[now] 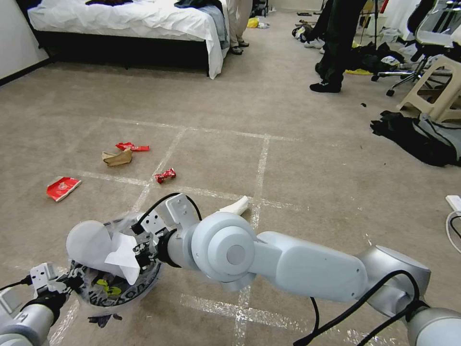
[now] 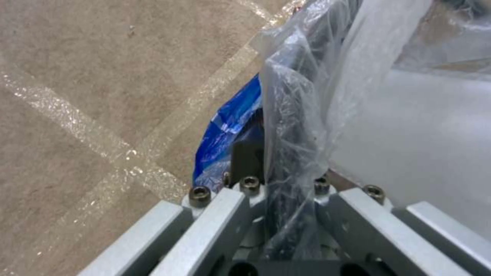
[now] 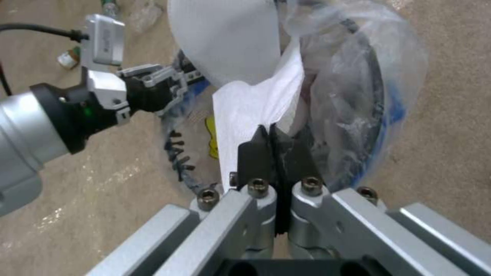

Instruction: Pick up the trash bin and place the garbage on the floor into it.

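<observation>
The trash bin (image 1: pixel 139 288), lined with crinkled clear plastic, sits tilted low over the floor (image 1: pixel 297 163) at my lower left. My left gripper (image 1: pixel 72 283) is shut on its rim and liner (image 2: pixel 294 126). My right gripper (image 1: pixel 142 252) reaches across from the right and is shut on a white slipper (image 1: pixel 96 245), which hangs over the bin's mouth (image 3: pixel 358 96). Its fingers (image 3: pixel 256 153) pinch the slipper's thin white fabric (image 3: pixel 245 107). More garbage lies on the carpet: another white slipper (image 1: pixel 236 206), red wrappers (image 1: pixel 132 146) (image 1: pixel 164 175), a red packet (image 1: pixel 62 187) and brown paper (image 1: pixel 116 157).
A bed (image 1: pixel 129 21) stands at the back left. People's legs (image 1: pixel 336 43) are at the back. Dark clothes (image 1: pixel 418 137), a plastic stool (image 1: pixel 434 89) and an office chair (image 1: pixel 418 53) crowd the right side. Blue plastic shows at the bin's rim and side.
</observation>
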You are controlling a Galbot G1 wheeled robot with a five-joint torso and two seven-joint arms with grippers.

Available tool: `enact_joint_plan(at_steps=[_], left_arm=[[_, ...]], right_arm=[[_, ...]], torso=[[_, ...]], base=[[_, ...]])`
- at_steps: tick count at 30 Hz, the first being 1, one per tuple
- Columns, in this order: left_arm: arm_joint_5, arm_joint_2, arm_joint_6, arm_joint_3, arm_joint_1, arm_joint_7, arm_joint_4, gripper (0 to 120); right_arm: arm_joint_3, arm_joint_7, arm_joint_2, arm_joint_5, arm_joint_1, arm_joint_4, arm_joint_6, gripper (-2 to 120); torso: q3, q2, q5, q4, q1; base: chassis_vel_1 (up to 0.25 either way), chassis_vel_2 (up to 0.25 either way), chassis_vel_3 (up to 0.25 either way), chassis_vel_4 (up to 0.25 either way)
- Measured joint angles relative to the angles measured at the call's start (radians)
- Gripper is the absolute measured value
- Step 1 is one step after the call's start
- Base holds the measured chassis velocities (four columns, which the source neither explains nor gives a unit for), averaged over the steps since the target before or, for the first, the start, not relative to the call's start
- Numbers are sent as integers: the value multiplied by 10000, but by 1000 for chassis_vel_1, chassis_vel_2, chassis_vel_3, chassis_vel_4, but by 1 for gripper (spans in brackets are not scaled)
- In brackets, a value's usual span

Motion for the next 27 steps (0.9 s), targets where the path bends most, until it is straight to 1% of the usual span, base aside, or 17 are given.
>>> enact_joint_plan(at_steps=[12,27], left_arm=[[24,-16,0,48,-5,28,-17,1],[31,-68,15,52,-27,35,-41,1]], right_arm=[[-384,-7,392,-335,70,-928,0,0],[-816,-182,689,-842,131,-1580,0,0]], torso=[[0,0,0,0,0],[0,0,0,0,0]], base=[[0,0,0,0],[0,0,0,0]])
